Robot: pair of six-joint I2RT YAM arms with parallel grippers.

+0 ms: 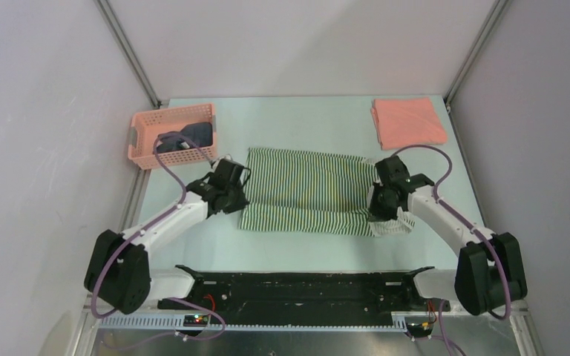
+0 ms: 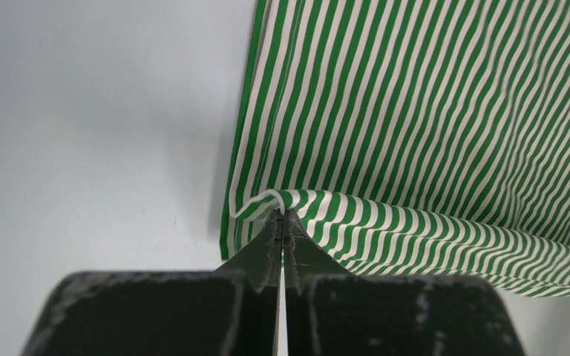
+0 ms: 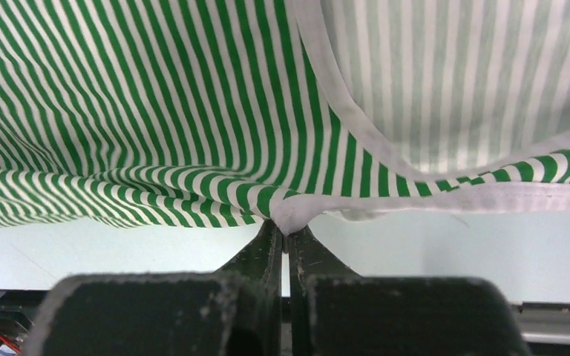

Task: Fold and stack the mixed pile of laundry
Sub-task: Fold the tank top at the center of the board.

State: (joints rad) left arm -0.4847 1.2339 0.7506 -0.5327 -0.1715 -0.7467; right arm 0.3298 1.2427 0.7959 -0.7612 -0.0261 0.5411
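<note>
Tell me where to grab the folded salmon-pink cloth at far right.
Pinch the folded salmon-pink cloth at its near edge, coming down from the robot's side: it lies flat, so a layered rim is likely the only hold, and that one lies closest.

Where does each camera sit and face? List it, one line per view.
Top: above and behind the arm bases, looking down on table, arms, striped shirt.
Left wrist: on the left arm, facing along the left gripper pinching the shirt's edge.
Right wrist: likewise, right gripper pinching its white trim.
Shared: the striped shirt.
</note>
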